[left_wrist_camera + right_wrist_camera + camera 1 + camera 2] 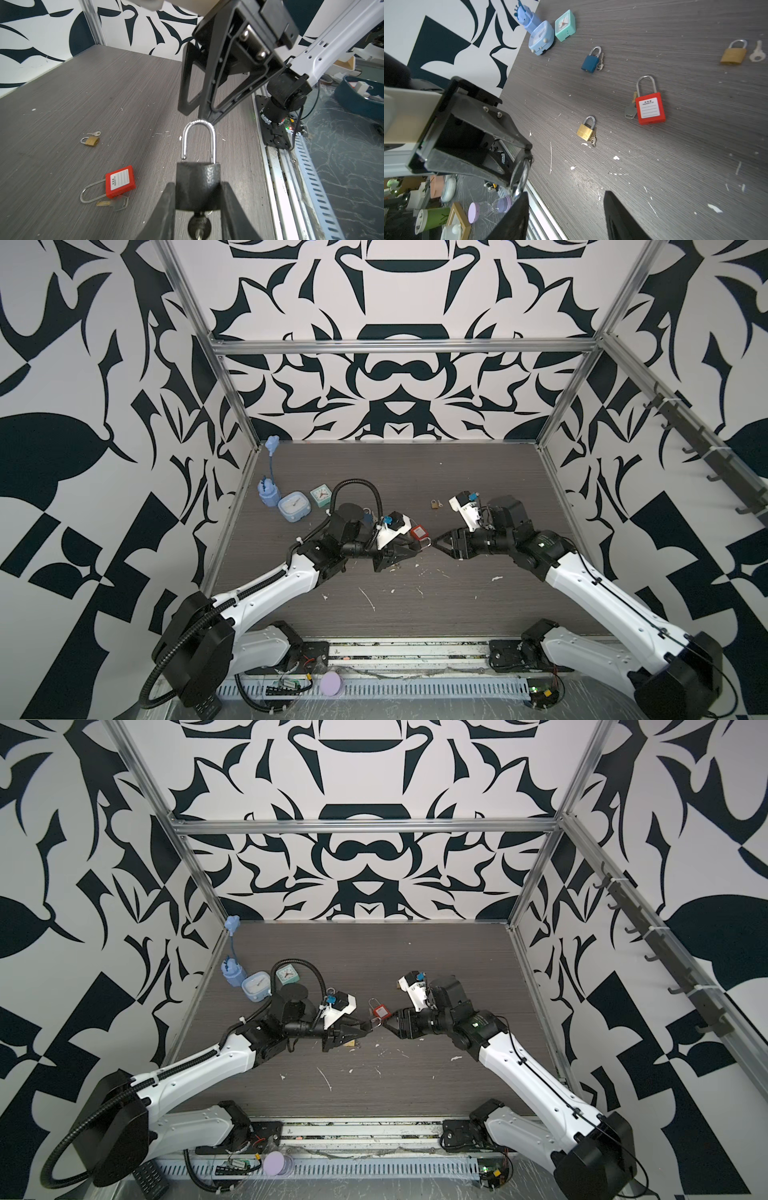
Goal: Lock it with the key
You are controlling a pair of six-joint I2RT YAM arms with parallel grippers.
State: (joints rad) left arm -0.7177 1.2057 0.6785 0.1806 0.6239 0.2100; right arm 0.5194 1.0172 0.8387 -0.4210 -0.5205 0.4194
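My left gripper [198, 186] is shut on the body of a black padlock [198, 178], held above the table. Its silver shackle [198, 126] points away from the gripper, with one leg raised out of the body. A key [199, 227] sits in the keyhole on the lock's underside, between my fingers. My right gripper [197, 116] faces it, open, one fingertip [209, 120] touching the top of the shackle, with nothing between its jaws. In both top views the left gripper [419, 551] and the right gripper [437, 543] meet tip to tip mid-table. The right wrist view shows the shackle [521, 176] at my fingertip [522, 199].
On the table lie a red padlock [650, 108] with a key, a brass padlock [585, 129] with keys, a blue padlock [590, 62] and another brass padlock [733, 54] beside a loose key [757, 52]. At the back left stand two small clocks [294, 508] [321, 494] and a blue desk lamp [268, 493].
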